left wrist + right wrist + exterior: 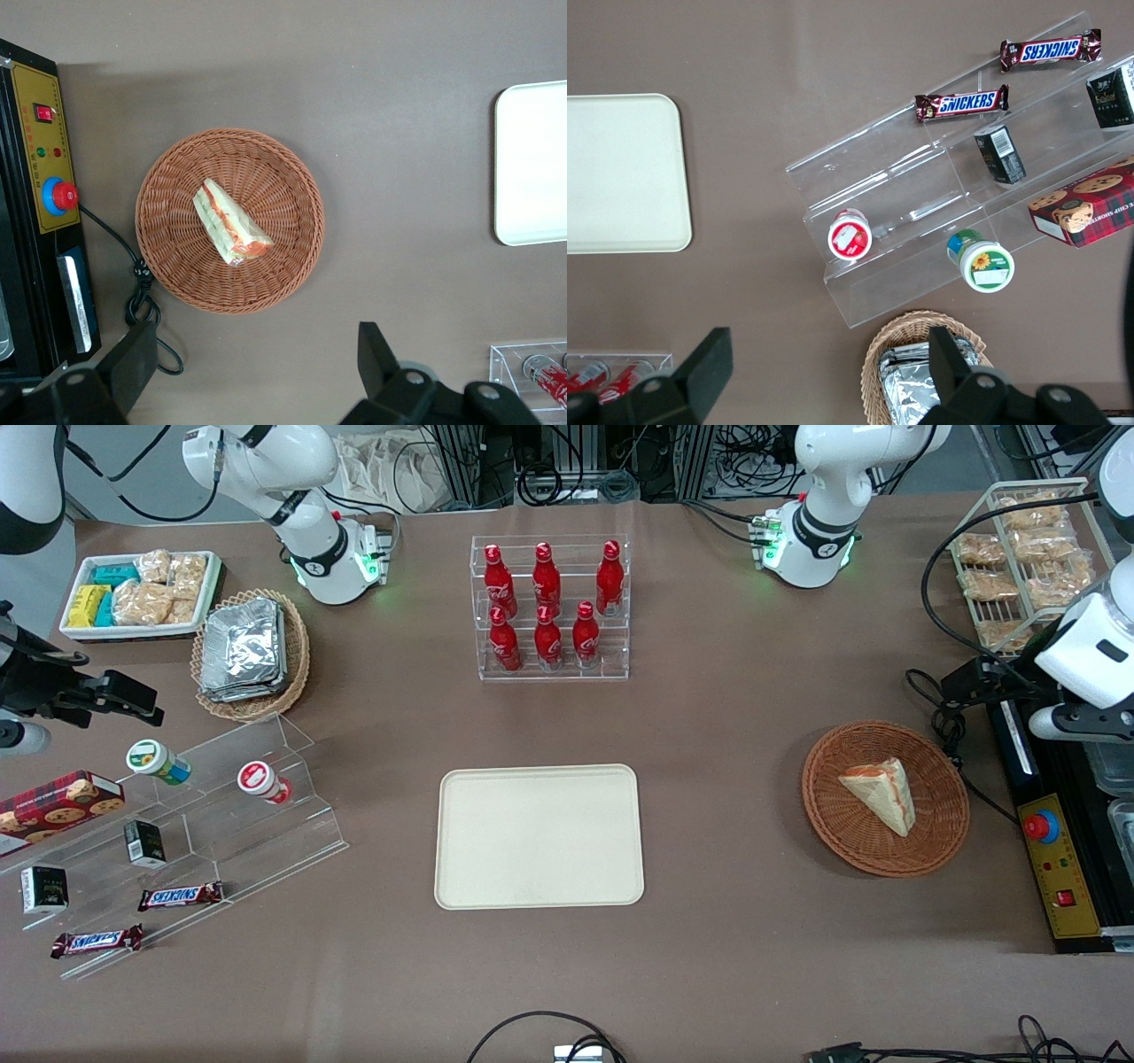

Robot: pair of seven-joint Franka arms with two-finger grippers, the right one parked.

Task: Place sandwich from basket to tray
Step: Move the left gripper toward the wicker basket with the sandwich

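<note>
The sandwich (pixel 881 793), a white bread wedge with red-orange filling along its edge, lies in the round brown wicker basket (pixel 824 815) toward the working arm's end of the table. The cream tray (pixel 539 837) lies flat and bare at the table's middle, nearer the parked arm than the basket. My left gripper (pixel 952 686) hangs above the table beside the basket, a little farther from the front camera than it. In the left wrist view the gripper (pixel 255 363) is open wide and empty, apart from the basket (pixel 168 257) and sandwich (pixel 230 221); the tray's edge (pixel 532 164) also shows.
A black control box with a red button (pixel 1054 859) and a black cable (pixel 957 735) lie beside the basket. A clear rack of red bottles (pixel 549 607) stands farther back than the tray. A wire rack of snack packets (pixel 1019 558) stands at the working arm's end.
</note>
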